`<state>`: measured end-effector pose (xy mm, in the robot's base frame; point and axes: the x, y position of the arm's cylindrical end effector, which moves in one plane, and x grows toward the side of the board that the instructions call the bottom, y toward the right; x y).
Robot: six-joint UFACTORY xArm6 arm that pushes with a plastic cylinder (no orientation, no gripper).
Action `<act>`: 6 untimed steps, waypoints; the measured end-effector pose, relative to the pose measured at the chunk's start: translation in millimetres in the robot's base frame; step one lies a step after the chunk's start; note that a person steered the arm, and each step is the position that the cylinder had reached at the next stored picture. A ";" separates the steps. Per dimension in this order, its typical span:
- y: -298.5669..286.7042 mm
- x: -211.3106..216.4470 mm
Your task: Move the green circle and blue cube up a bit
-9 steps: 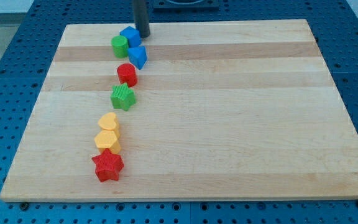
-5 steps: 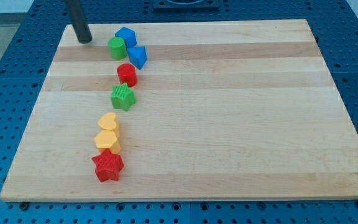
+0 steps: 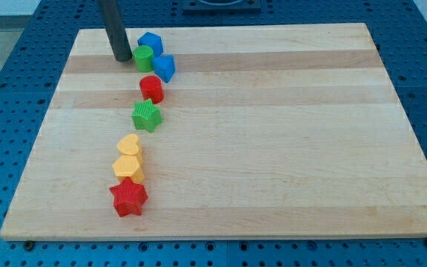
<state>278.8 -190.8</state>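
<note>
Tip: my tip (image 3: 122, 58) is set on the board, just beside the green circle (image 3: 143, 57) at its 9 o'clock; whether the two touch cannot be told.
Claw state: no claw is carried, only a straight dark rod, so nothing can be said to be apart, together or clamped.
Green circle: placed near the board's 12 o'clock edge, towards the view's left, with a blue block on each of two sides.
Blue cube: two blue blocks are seen; the one (image 3: 150, 42) at the circle's 1 o'clock is taken for the cube, though the shape is not made out surely.
Other blue block (image 3: 164, 67): found at the circle's 4 o'clock, just beside it.
Progress: both task blocks are judged to lie close to the far edge already, so little upward room is left; a push from 6 o'clock is judged to be what remains, and the tip is not placed there.
Line of blocks: towards 6 o'clock are ranged a red cylinder (image 3: 151, 88), a green star (image 3: 147, 116), two yellow blocks (image 3: 129, 156) touching, and a red star (image 3: 128, 198).
Surface: a pale wooden board (image 3: 288, 133) with lengthwise grain.
Room: a blue perforated bench (image 3: 6, 81) is seen around the board.
</note>
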 end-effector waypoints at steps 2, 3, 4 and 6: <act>3.9 26.9; 20.0 29.8; 33.3 18.0; 20.6 0.9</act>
<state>279.6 -170.2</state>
